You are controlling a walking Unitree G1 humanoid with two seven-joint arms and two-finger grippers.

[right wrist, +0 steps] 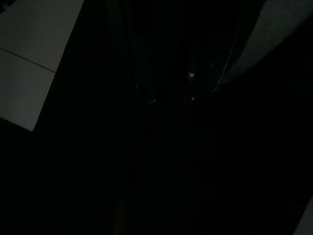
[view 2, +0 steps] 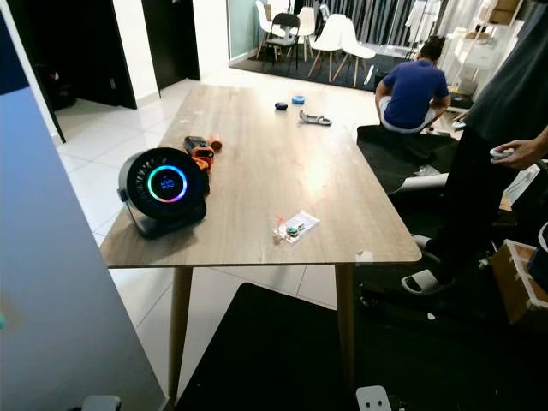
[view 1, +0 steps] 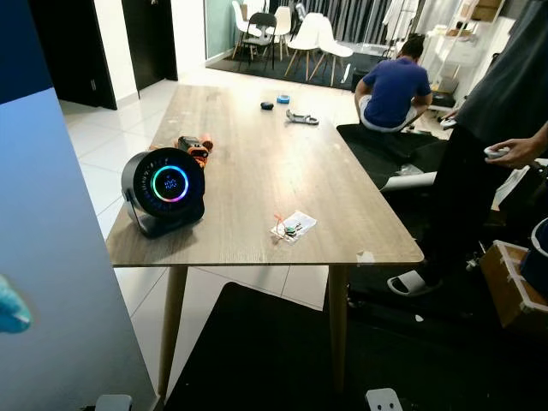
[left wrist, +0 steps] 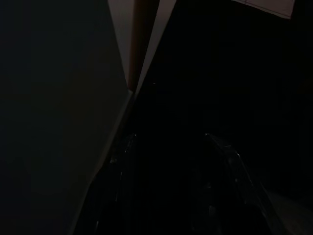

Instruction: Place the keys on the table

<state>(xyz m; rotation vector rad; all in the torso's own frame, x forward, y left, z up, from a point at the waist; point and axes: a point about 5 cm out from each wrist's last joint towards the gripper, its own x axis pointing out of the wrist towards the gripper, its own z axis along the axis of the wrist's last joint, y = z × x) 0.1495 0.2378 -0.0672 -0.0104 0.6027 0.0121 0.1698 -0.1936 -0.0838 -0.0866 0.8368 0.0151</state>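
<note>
Nearest the camera: a black floor mat (view 1: 282, 351) is lying under the near end of the table, with two small grey parts of the robot's own body showing at the bottom edge.

Task item: a small bunch of keys in a clear plastic sleeve with a red tag (view 1: 293, 227) is lying flat on the long pale wooden table (view 1: 257, 163), near its front edge and right of centre. Judged from this, the keys are already resting on the table and the placing looks done.

Left of the keys, well apart: a round black desk fan with a glowing rainbow ring display (view 1: 164, 190) is standing upright at the front left corner. Behind it, an orange and black hand tool (view 1: 194, 146) is lying near the left edge. At the far end, a small blue round object (view 1: 282, 99), a dark puck (view 1: 267, 106) and a grey metal piece (view 1: 301, 118) are lying loose.

Beyond: a person in a blue shirt (view 1: 394, 90) is sitting on the floor; another person in dark clothes (view 1: 484, 154) is standing at the table's right, holding a small device.

Grippers: both arms are moving in shade; the wrist views are too dark, so I cannot tell how either gripper stands.
</note>
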